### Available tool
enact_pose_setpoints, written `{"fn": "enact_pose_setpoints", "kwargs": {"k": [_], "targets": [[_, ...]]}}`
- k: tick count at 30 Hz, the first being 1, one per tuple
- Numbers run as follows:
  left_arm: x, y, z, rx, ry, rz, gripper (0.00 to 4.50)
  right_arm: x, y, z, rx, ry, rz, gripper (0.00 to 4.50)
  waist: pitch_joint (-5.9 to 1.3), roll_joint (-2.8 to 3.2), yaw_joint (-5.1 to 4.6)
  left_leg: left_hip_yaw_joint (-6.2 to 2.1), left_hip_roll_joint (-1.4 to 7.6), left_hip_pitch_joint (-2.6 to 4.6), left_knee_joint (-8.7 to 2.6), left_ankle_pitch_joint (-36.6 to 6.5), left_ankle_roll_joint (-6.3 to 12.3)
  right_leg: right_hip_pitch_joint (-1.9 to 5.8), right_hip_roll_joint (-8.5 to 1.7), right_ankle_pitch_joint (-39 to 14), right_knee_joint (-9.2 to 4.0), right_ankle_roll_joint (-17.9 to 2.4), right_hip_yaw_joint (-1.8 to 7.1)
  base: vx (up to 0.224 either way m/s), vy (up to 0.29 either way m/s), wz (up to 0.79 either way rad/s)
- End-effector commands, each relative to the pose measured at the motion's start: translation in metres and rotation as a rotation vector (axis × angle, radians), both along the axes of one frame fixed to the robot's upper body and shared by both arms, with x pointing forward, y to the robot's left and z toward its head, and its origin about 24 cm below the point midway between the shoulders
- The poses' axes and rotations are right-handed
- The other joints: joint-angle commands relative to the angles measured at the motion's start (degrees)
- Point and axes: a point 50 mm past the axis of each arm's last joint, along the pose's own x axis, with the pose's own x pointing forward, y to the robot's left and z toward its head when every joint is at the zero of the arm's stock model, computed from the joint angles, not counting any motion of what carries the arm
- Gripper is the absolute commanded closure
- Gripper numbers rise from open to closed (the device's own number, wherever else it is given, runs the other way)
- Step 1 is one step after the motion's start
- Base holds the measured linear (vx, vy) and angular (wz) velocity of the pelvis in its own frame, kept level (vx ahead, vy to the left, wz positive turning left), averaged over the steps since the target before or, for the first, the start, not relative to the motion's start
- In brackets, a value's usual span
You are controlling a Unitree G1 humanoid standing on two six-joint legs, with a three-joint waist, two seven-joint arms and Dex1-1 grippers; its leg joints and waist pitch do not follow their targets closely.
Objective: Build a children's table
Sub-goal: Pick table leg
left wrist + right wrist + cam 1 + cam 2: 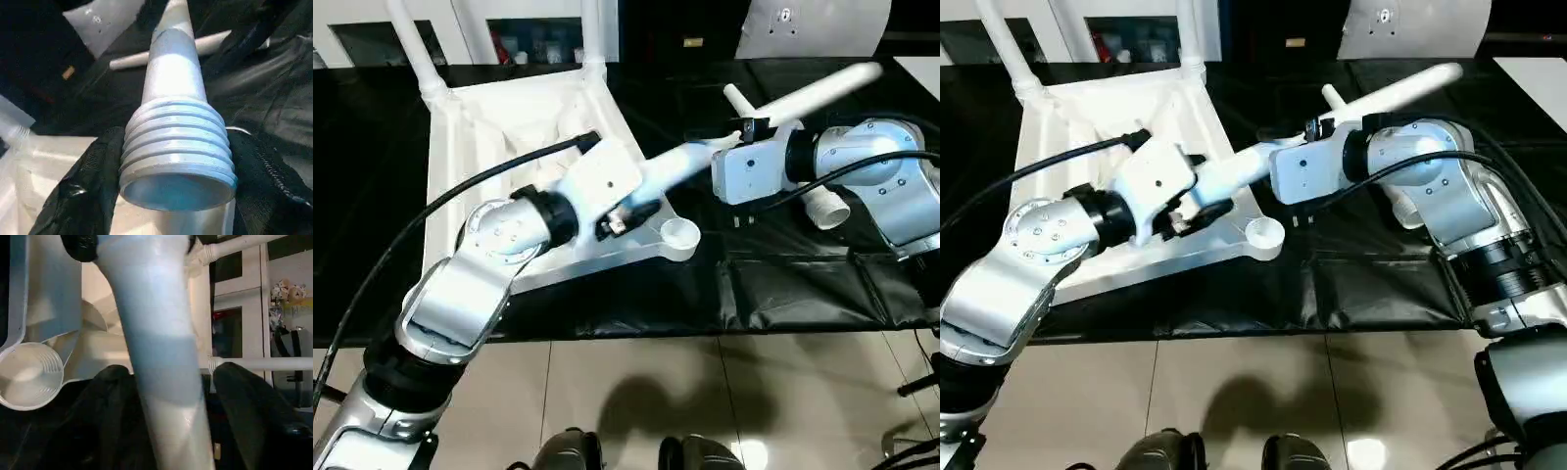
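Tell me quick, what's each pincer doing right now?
Left pincer: shut on the threaded end of a leg.
Right pincer: around the same leg's shaft; whether it grips cannot be told.

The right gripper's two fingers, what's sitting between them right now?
The loose table leg runs between the right gripper's black fingers, with a gap at each side, as the right wrist view shows.

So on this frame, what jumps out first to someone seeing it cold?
A long white leg slants across the middle of the scene, with the left gripper around its ribbed threaded end and the right gripper further up its shaft. Behind them the upturned tabletop lies on the black-covered work table, two legs already standing in its far corners and an empty round socket nearest the grippers.
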Motion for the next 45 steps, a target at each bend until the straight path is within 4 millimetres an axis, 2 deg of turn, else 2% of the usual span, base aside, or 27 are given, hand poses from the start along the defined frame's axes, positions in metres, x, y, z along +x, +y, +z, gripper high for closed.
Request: {"fn": "enact_pose_setpoints", "kwargs": {"k": [1,9,10,12,13,14,15,16,18,19,20,21,22,23,24,25,26,27,28,32,33,34,35,36,38,42,45], "targets": [[0.000,0.001,0.003,0.001,-0.021,0.011,1.60,0.001,-0.004,0.002,0.010,-0.007,-0.010,1.16,-5.47,-1.28,0.02,-3.44,8.10,0.64,-3.30,-0.3,11.65,3.68,-9.69,-6.4,-3.99,-11.0,5.06,0.000,0.000,0.00],[0.007,0.009,-0.005,0.002,-0.009,0.094,1.60,0.000,-0.006,0.008,0.062,-0.009,-0.005,0.40,-5.40,-1.32,0.06,-3.39,8.02,0.62,-3.28,-0.9,11.67,3.65,-9.72,-6.7,-4.05,-11.1,5.03,0.000,0.000,0.00],[0.008,0.011,-0.006,-0.001,-0.010,0.111,1.60,0.000,-0.007,0.011,0.125,0.031,-0.019,0.28,-5.39,-1.65,-0.05,-3.29,7.89,0.62,-3.25,-1.0,11.78,3.76,-9.73,-7.1,-4.22,-11.0,5.09,0.000,0.000,0.00],[0.013,0.017,-0.008,-0.042,-0.024,0.180,1.60,-0.001,-0.014,0.023,0.315,0.072,-0.066,0.10,-5.30,-1.61,-0.05,-3.43,7.99,0.53,-3.30,-0.6,11.86,3.86,-9.68,-7.2,-4.22,-10.7,5.07,0.000,0.000,0.00],[0.014,0.018,-0.008,-0.048,-0.028,0.192,1.60,0.000,-0.017,0.026,0.390,0.069,-0.090,0.04,-5.40,-1.22,0.09,-3.59,8.15,0.60,-3.27,-0.3,12.07,3.78,-9.70,-6.8,-4.17,-10.4,5.07,0.000,0.000,0.00],[0.014,0.018,-0.008,-0.048,-0.028,0.192,1.60,0.000,-0.017,0.026,0.390,0.069,-0.090,0.01,-5.41,-1.24,0.03,-3.63,8.29,0.66,-3.36,-0.2,12.15,3.67,-9.64,-6.7,-4.21,-10.2,5.08,0.000,0.000,0.00],[0.015,0.020,-0.010,-0.069,-0.037,0.215,1.60,0.000,-0.021,0.030,0.533,0.082,-0.126,0.01,-5.36,-1.08,0.03,-3.73,8.36,0.77,-3.46,-0.5,11.98,3.41,-9.59,-6.5,-4.10,-10.3,4.96,0.000,0.000,0.00],[0.015,0.020,-0.010,-0.071,-0.037,0.216,1.60,0.000,-0.021,0.031,0.542,0.083,-0.128,0.00,-5.36,-1.08,0.03,-3.73,8.36,0.77,-3.46,-0.5,11.98,3.41,-9.59,-6.5,-4.10,-10.3,4.96,0.000,0.000,0.00],[0.017,0.022,-0.011,-0.108,-0.050,0.239,1.60,0.000,-0.027,0.032,0.730,0.136,-0.166,0.00,-5.32,-1.06,0.04,-3.66,8.25,0.73,-3.53,-0.4,11.72,3.61,-9.84,-5.9,-4.40,-10.3,5.20,0.000,0.000,0.00],[0.017,0.022,-0.012,-0.128,-0.054,0.244,1.60,0.000,-0.031,0.031,0.845,0.174,-0.193,0.00,-5.58,-0.90,0.13,-3.82,8.30,0.81,-3.54,-0.4,11.26,3.58,-9.68,-5.5,-4.01,-10.6,4.93,0.000,0.000,0.00],[0.017,0.022,-0.012,-0.128,-0.054,0.244,1.60,0.000,-0.031,0.031,0.845,0.174,-0.193,0.00,-5.42,-0.93,0.07,-3.82,8.37,0.84,-3.67,-0.3,11.43,3.54,-9.72,-5.4,-4.27,-10.4,5.07,0.000,0.000,0.00],[0.019,0.024,-0.013,-0.173,-0.054,0.277,1.60,-0.001,-0.037,0.026,1.020,0.231,-0.252,0.00,-5.30,-0.71,0.07,-3.94,8.59,0.92,-3.77,-0.3,10.98,3.40,-9.82,-5.0,-4.18,-10.5,5.18,0.000,0.000,0.00],[0.019,0.024,-0.013,-0.173,-0.054,0.277,1.60,-0.001,-0.037,0.026,1.020,0.231,-0.252,0.00,-5.30,-0.71,0.07,-3.94,8.59,0.92,-3.77,-0.3,10.98,3.40,-9.82,-5.0,-4.18,-10.5,5.18,0.000,0.000,0.00],[0.019,0.025,-0.014,-0.188,-0.053,0.283,1.60,-0.003,-0.039,0.022,1.101,0.273,-0.278,0.00,-5.47,-0.57,0.14,-4.01,8.48,0.91,-3.77,-0.5,10.40,3.44,-9.81,-4.4,-3.96,-10.8,4.94,0.000,0.000,0.00],[0.019,0.025,-0.014,-0.201,-0.050,0.287,1.60,-0.003,-0.039,0.020,1.145,0.283,-0.290,0.00,-5.38,-0.70,0.03,-4.01,8.50,0.90,-3.91,-0.9,10.17,3.41,-9.85,-4.4,-3.96,-10.7,5.01,0.000,0.000,0.00],[0.020,0.025,-0.015,-0.236,-0.041,0.298,1.60,-0.004,-0.040,0.013,1.251,0.317,-0.323,0.00,-5.22,-0.72,-0.07,-3.77,8.47,0.90,-4.03,-1.1,9.62,3.34,-10.03,-4.7,-4.22,-10.6,5.24,0.000,0.000,0.00],[0.019,0.025,-0.016,-0.311,-0.025,0.311,1.60,-0.009,-0.035,-0.003,1.403,0.439,-0.360,0.00,-5.19,-0.78,-0.12,-3.81,8.33,0.87,-4.02,-0.8,9.54,3.53,-10.17,-4.4,-4.27,-10.7,5.29,0.000,0.000,0.00],[0.018,0.024,-0.017,-0.354,-0.010,0.314,1.60,-0.012,-0.031,-0.013,1.455,0.522,-0.387,0.00,-5.15,-0.19,0.15,-3.98,8.45,0.86,-4.07,-1.1,9.12,3.44,-10.28,-4.7,-4.31,-10.6,5.18,0.000,0.000,0.00],[0.018,0.024,-0.017,-0.358,-0.009,0.314,1.60,-0.012,-0.031,-0.013,1.458,0.529,-0.389,0.00,-5.42,-0.44,0.06,-4.13,8.54,0.94,-4.18,-0.6,8.97,3.43,-10.01,-3.9,-4.11,-10.6,5.07,0.000,0.000,0.00],[0.012,0.019,-0.017,-0.495,0.033,0.284,1.60,-0.024,-0.010,-0.031,1.531,0.795,-0.336,0.00,-4.88,-0.45,0.12,-3.78,8.19,0.81,-4.27,-3.2,7.34,3.55,-10.40,-7.2,-4.93,-10.1,5.31,0.000,0.000,0.00],[0.011,0.017,-0.017,-0.521,0.039,0.273,1.60,-0.027,-0.007,-0.033,1.542,0.843,-0.327,0.00,-4.97,-0.41,0.10,-3.96,8.24,0.87,-4.38,-3.0,6.95,3.51,-10.15,-7.5,-4.78,-9.7,5.19,0.000,0.000,0.00],[0.011,0.017,-0.017,-0.521,0.039,0.273,1.60,-0.027,-0.007,-0.033,1.542,0.843,-0.327,0.00,-4.97,-0.41,0.10,-3.96,8.24,0.87,-4.38,-3.0,6.95,3.51,-10.15,-7.5,-4.78,-9.7,5.19,0.000,0.000,0.00],[0.010,0.016,-0.018,-0.549,0.054,0.266,1.60,-0.028,-0.005,-0.036,1.555,0.881,-0.333,0.00,-4.81,-0.53,0.02,-3.97,8.39,0.99,-4.58,-3.5,6.76,3.14,-9.91,-8.0,-4.80,-9.3,5.15,0.000,0.000,0.00],[0.008,0.015,-0.019,-0.581,0.065,0.252,1.60,-0.030,-0.003,-0.038,1.559,0.911,-0.330,0.00,-4.66,-0.61,0.01,-3.88,8.30,1.06,-4.64,-4.1,5.93,3.17,-10.10,-9.0,-4.87,-9.3,5.28,0.000,0.000,0.00],[0.006,0.015,-0.019,-0.637,0.077,0.228,1.60,-0.033,-0.001,-0.042,1.568,0.998,-0.319,0.00,-4.49,-0.66,0.03,-3.72,8.06,0.92,-4.63,-4.5,5.66,3.25,-10.26,-9.8,-5.09,-9.1,5.38,0.000,0.000,0.00],[0.002,0.012,-0.017,-0.672,0.091,0.174,1.60,-0.032,-0.004,-0.044,1.570,1.054,-0.305,0.00,-4.53,-0.62,0.15,-3.81,8.31,1.16,-4.90,-4.2,5.19,3.02,-9.97,-10.2,-5.09,-8.3,5.15,0.000,0.000,0.00],[0.000,0.009,-0.018,-0.680,0.095,0.148,1.60,-0.032,-0.005,-0.043,1.568,1.075,-0.302,0.00,-4.55,-0.52,0.11,-3.67,8.37,1.18,-5.06,-3.9,5.05,3.06,-10.19,-8.5,-4.97,-8.6,5.20,0.000,0.000,0.00]]}}
